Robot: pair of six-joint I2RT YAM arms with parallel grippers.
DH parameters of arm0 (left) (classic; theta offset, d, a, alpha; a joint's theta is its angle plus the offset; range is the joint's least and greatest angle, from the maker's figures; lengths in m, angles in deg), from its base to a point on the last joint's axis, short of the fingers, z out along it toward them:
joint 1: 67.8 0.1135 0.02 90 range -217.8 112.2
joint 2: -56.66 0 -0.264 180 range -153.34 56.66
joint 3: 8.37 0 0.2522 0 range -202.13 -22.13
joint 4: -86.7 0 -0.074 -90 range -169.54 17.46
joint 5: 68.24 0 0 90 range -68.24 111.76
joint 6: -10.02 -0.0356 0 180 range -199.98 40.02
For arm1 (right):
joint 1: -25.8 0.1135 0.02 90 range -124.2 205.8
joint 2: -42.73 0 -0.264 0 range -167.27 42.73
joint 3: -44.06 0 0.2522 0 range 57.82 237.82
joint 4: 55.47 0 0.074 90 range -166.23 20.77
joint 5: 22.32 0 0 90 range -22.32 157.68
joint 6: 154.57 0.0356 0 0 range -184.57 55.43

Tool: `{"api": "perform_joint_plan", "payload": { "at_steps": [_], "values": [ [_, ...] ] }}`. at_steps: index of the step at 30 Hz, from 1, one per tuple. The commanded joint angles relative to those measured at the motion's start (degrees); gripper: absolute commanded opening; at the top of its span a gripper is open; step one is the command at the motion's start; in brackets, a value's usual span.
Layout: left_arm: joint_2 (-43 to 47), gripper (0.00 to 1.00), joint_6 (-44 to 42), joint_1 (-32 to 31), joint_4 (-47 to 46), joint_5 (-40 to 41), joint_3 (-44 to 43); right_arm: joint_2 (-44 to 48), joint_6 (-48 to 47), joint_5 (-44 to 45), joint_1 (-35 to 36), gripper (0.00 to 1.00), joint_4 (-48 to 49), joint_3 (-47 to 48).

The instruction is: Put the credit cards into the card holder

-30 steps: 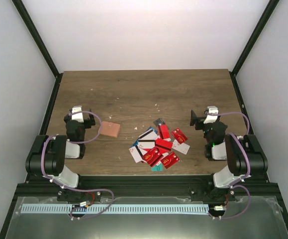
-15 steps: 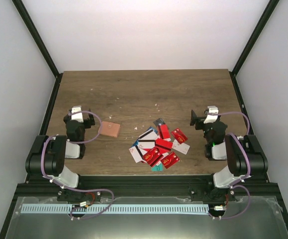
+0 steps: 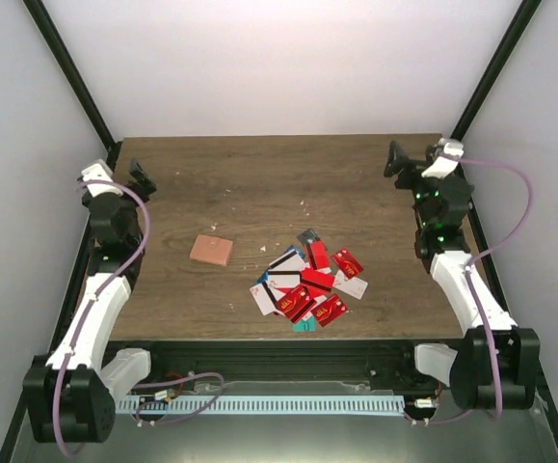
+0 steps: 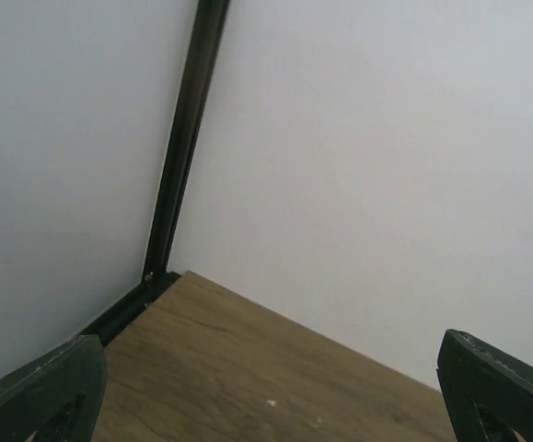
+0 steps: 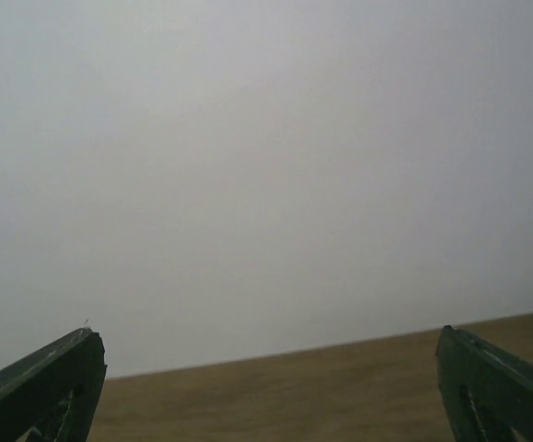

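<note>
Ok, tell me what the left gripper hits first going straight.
Probably the white back wall: the left gripper aims at it over the table corner, nothing between. Depth is unclear.

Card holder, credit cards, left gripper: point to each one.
card holder [image 3: 211, 250]: top view, centre of its face.
credit cards [image 3: 315, 281]: top view, red card mid-pile.
left gripper [image 3: 144, 180]: top view, between its fingertips.

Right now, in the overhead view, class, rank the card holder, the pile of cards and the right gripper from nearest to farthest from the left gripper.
Measured from the left gripper:
1. Card holder, just to its right and lower in the view.
2. Pile of cards, farther right, around the middle.
3. Right gripper, across on the far right side.
</note>
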Motion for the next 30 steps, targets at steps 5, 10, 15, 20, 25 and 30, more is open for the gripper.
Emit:
{"api": "perform_joint_plan", "payload": {
  "at_steps": [5,10,15,20,25,30],
  "values": [
    [7.9,1.00,17.2,0.6,32.1,-6.1,-1.4,0.4,14.3,-21.3,0.2,1.00,-14.2,8.4],
    [8.0,1.00,20.9,0.6,42.9,-15.2,0.0,-4.9,7.2,-30.3,5.9,1.00,-22.4,16.1],
    [7.7,1.00,23.2,0.0,46.4,-22.7,3.7,-13.0,0.8,-27.8,18.7,0.98,-24.3,19.0],
    [9.6,1.00,28.3,-0.4,46.0,-26.2,9.5,-25.3,-3.8,-25.1,29.7,0.93,-28.0,25.3],
    [9.5,0.91,31.9,-2.3,43.0,-28.0,13.9,-38.9,-7.4,-24.1,38.4,0.86,-33.5,35.1],
    [4.5,0.73,33.6,-4.8,35.0,-31.1,17.3,-51.4,-7.1,-24.3,42.4,0.75,-36.7,45.4]
  ]
}}
